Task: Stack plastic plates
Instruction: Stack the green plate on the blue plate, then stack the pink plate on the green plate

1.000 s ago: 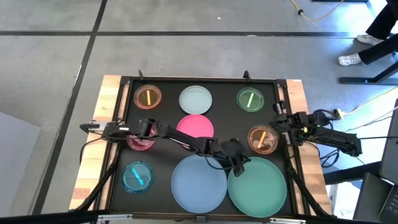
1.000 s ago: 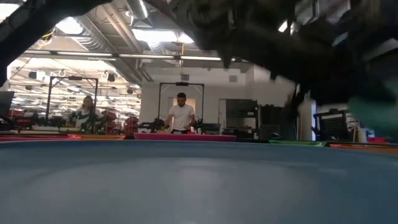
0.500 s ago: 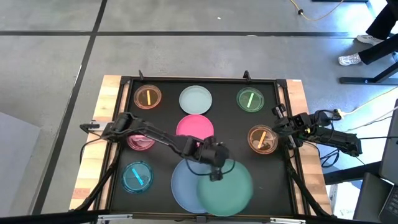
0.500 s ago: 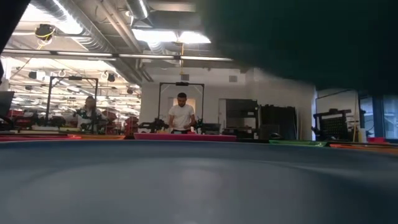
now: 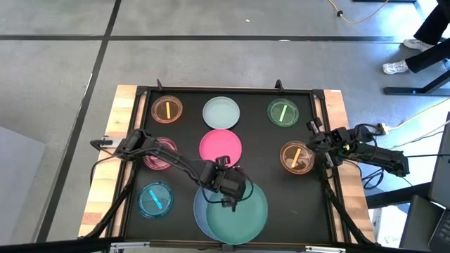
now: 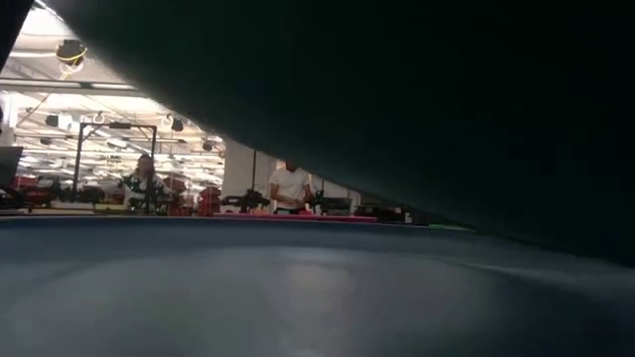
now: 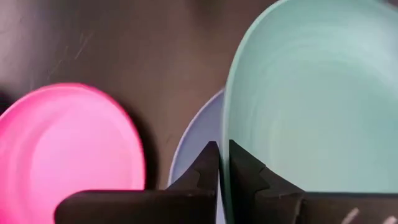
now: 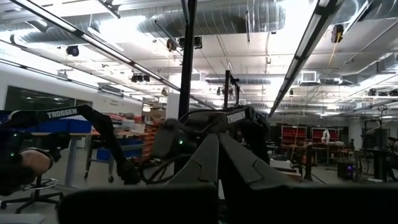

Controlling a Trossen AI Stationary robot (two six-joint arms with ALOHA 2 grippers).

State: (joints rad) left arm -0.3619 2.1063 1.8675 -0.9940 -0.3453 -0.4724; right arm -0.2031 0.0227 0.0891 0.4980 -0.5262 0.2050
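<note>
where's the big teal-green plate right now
In the high view, the large round teal-green plastic plate sits front-centre, overlapping the large light blue plastic plate, its rim pinched by the left gripper.

Overhead camera faces straight down; low camera level across table; both share teal-green plate

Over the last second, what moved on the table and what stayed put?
The left gripper, shut on the rim of the teal-green plate, carried it leftward from its own spot until it lies mostly over the light blue plate. The right gripper shifted only slightly near the amber plate. The hot pink plate and the other plates stayed where they were.
</note>
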